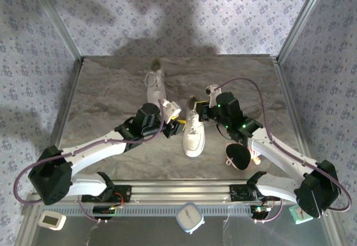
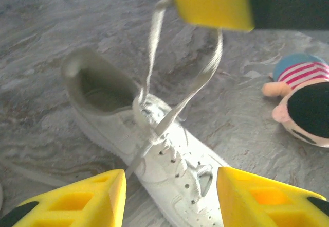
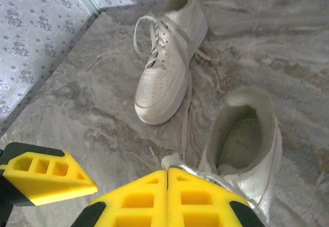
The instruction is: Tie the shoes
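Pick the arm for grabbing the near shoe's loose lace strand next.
Left, likely: the left claw is open right over the shoe, with the loose strand running toward it. The right claw is shut on the lace loop.

Reads as a robotics lab cell, not a home. Boxed in at 9, 12 and 3 o'clock by floral-print panels (image 1: 184, 11) set in bare aluminium posts (image 1: 57, 20). Floored with a marble-patterned tabletop (image 1: 106, 84). Edged at 6 o'clock with an extruded aluminium rail (image 1: 178, 189) carrying two bolted arm bases (image 1: 109, 193), with purple cables (image 1: 241, 79) looping over the arms. Fitted with a small timer-like device (image 1: 189, 217) just nearer than the rail.
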Available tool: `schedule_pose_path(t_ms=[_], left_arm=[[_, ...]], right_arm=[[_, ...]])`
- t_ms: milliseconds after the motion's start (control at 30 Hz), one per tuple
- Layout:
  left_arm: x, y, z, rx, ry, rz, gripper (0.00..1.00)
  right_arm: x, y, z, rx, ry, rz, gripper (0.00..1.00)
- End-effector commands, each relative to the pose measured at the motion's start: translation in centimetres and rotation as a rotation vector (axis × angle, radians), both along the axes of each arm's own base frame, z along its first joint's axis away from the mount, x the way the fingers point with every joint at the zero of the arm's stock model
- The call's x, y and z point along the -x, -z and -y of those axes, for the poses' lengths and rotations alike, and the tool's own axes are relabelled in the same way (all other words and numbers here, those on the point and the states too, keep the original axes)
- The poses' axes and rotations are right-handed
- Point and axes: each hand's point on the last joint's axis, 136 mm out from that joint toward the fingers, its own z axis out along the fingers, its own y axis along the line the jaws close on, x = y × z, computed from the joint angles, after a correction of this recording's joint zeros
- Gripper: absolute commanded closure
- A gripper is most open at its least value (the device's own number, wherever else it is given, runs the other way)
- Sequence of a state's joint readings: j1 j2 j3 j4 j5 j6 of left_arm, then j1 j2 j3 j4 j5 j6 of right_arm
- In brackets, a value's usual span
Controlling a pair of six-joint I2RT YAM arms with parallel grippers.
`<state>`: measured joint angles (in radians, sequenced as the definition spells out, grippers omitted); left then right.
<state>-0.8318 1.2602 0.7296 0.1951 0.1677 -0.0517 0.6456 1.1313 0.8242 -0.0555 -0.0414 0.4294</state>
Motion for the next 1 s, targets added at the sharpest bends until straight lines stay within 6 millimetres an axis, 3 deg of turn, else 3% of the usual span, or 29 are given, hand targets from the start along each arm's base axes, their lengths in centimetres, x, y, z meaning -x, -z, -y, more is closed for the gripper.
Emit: schedule_pose_path(t_ms=[0,200,300,467,600,967], left_arm=[[-0.3,-3.4,1.8,0.113,0.066,0.118,0.52],[-3.9,-3.1,0.4,0.184,-0.096,0.062,0.57],[-4.4,-3.2,0.8,0.199,-0.037,0.098,0.58],[-3.6,-2.6,2.8,0.188,0.191,0.158,0.54],[-3.7,-1.7,3.7,0.161,0.256,0.218,0.51],[-3.4,-1.8,5.6,0.113,0.384,0.250,0.46]], right_arm=[[0.4,0.1,-0.3,-0.045,0.011,-0.098,1.00],[1.8,0.1,-1.1,0.026,-0.120,0.007,1.00],[2.7,0.4,-0.7,0.070,-0.176,0.078,1.00],[3.0,0.7,0.3,0.061,-0.186,0.119,1.00],[3.0,0.7,0.4,0.045,-0.193,0.122,1.00],[2.9,0.9,0.4,0.041,-0.197,0.112,1.00]])
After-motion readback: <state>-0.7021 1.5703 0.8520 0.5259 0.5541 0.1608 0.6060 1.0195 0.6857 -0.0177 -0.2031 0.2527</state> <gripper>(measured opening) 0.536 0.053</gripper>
